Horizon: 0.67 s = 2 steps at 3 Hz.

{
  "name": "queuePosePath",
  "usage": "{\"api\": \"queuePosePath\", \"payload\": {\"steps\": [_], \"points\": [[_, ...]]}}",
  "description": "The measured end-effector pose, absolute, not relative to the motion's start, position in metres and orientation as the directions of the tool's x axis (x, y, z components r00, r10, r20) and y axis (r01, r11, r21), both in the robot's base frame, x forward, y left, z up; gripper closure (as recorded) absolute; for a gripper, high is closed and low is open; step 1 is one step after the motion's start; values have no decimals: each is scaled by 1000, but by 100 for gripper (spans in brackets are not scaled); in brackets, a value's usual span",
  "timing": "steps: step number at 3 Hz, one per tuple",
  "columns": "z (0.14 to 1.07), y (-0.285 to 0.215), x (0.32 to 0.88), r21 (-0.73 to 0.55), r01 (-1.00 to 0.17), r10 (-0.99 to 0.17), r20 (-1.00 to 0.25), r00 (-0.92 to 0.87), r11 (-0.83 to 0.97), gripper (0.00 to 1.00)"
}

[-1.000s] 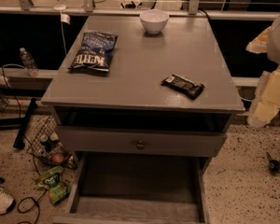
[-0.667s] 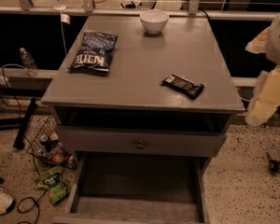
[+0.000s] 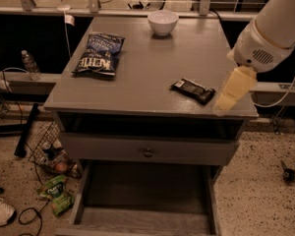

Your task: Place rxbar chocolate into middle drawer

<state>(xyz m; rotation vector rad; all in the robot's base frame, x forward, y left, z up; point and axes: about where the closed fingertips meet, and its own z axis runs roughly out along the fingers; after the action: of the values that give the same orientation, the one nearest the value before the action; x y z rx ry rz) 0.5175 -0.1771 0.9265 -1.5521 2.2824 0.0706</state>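
Rxbar chocolate (image 3: 192,90) is being shown near the tabletop (image 3: 152,68) edge, beside the gripper (image 3: 233,90) (open), where a nudge could knock it past the middle drawer (image 3: 147,191).

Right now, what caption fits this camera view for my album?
The gripper hangs beside the rxbar chocolate on the table, above the open middle drawer.

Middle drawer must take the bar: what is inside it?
Drawer shows only a bare bottom; its back is hidden under the knobbed front. Gripper hangs over the table's right edge.

Hand (image 3: 230,91) near rxbar chocolate (image 3: 192,90) on grey tabletop (image 3: 152,65)
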Motion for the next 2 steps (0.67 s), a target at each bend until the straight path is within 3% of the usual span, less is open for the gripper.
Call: {"api": "queuePosePath", "payload": {"steps": [2], "points": [[890,-144,599,-180,-840,-810,-428,-401,511,0]]}}
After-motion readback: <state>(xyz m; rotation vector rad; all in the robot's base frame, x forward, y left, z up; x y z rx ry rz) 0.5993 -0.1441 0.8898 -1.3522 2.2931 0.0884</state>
